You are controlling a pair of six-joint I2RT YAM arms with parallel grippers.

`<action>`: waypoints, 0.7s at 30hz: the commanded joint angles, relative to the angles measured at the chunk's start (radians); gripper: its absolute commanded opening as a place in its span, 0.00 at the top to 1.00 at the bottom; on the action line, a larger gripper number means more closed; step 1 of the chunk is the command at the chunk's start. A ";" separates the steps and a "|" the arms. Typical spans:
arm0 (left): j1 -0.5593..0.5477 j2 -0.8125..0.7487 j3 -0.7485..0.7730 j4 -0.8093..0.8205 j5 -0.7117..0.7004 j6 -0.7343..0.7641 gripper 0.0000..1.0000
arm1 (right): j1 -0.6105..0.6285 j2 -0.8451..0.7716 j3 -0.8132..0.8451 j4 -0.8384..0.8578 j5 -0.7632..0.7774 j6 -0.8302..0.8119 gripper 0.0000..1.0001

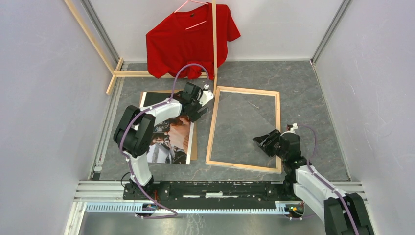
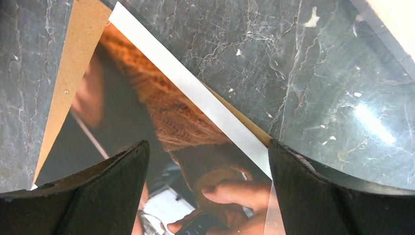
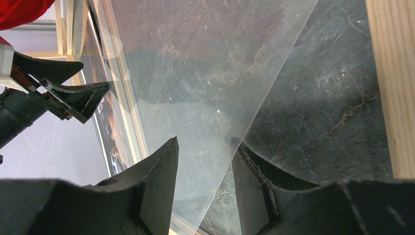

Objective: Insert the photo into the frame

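The photo [image 1: 171, 142] lies face up on a brown cardboard sheet [image 1: 194, 147], left of the frame [image 1: 243, 165], which lies flat with its pale wood face up. A clear sheet [image 1: 240, 127] lies askew over the frame. My left gripper [image 1: 205, 104] is open over the photo's far right corner. In the left wrist view the open left gripper [image 2: 208, 152] straddles the photo [image 2: 147, 107] and its white border, above the cardboard [image 2: 73, 63]. My right gripper [image 1: 258, 141] is open inside the frame. In the right wrist view the right gripper [image 3: 205, 147] has the clear sheet's [image 3: 195, 73] edge between its fingers.
A red T-shirt [image 1: 191, 41] hangs on a wooden rack whose pole [image 1: 214, 44] and base rails [image 1: 156, 74] stand just behind the photo and frame. White walls close in both sides. A frame rail [image 3: 386, 73] runs right of my right gripper.
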 commanded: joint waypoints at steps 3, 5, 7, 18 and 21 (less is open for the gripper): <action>0.002 -0.022 0.004 -0.091 0.096 0.054 0.03 | -0.024 0.045 -0.026 0.105 -0.086 -0.042 0.47; 0.008 -0.030 0.014 -0.106 0.123 0.049 0.03 | -0.024 0.017 -0.015 0.033 -0.087 -0.065 0.39; 0.016 -0.035 0.026 -0.117 0.138 0.042 0.03 | -0.024 -0.044 -0.015 -0.037 -0.082 -0.072 0.30; 0.019 -0.023 0.013 -0.110 0.124 0.015 0.04 | 0.072 -0.160 -0.105 -0.139 -0.136 0.001 0.32; 0.019 -0.021 0.012 -0.111 0.124 0.006 0.04 | 0.104 -0.140 -0.115 -0.127 -0.127 0.021 0.35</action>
